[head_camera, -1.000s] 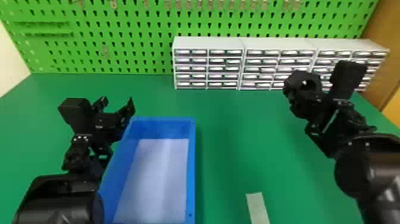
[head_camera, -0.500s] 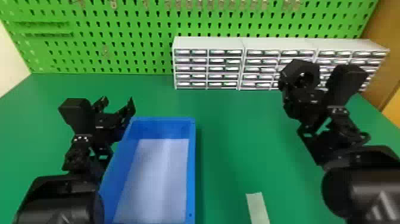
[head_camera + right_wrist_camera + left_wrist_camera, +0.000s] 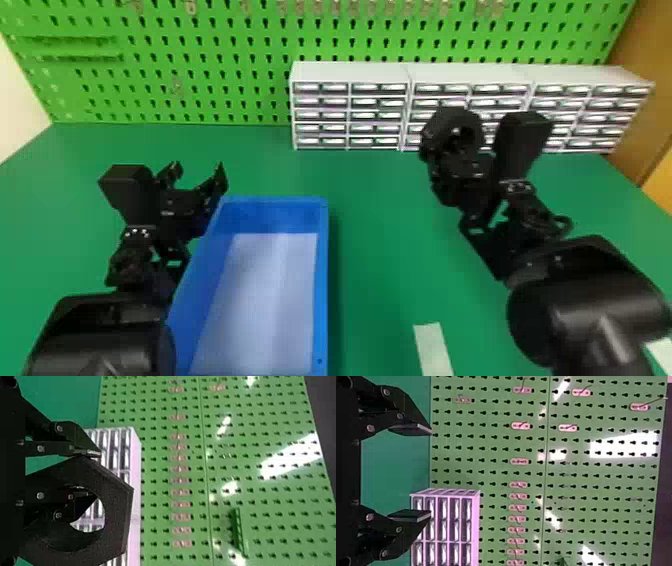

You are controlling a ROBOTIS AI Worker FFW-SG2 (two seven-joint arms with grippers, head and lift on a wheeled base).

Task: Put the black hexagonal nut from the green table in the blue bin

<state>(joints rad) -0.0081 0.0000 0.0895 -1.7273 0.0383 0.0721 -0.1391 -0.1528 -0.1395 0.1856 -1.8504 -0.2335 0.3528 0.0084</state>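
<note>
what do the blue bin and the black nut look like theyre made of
The blue bin looks like moulded plastic: evenly coloured, smooth walls. The black hexagonal nut looks matte, with dull, even faces; plastic seems likely, though coated metal is possible.

Green table (image 3: 370,260), flat top. Blue bin (image 3: 322,280) on it, left of centre, open side up, long sides running front to back. White drawer units (image 3: 350,115), three side by side, upright along back edge. Pale strip (image 3: 434,350) flat, right of bin, apart from it. Second strip (image 3: 661,352) farther right, partly out of view.
</note>
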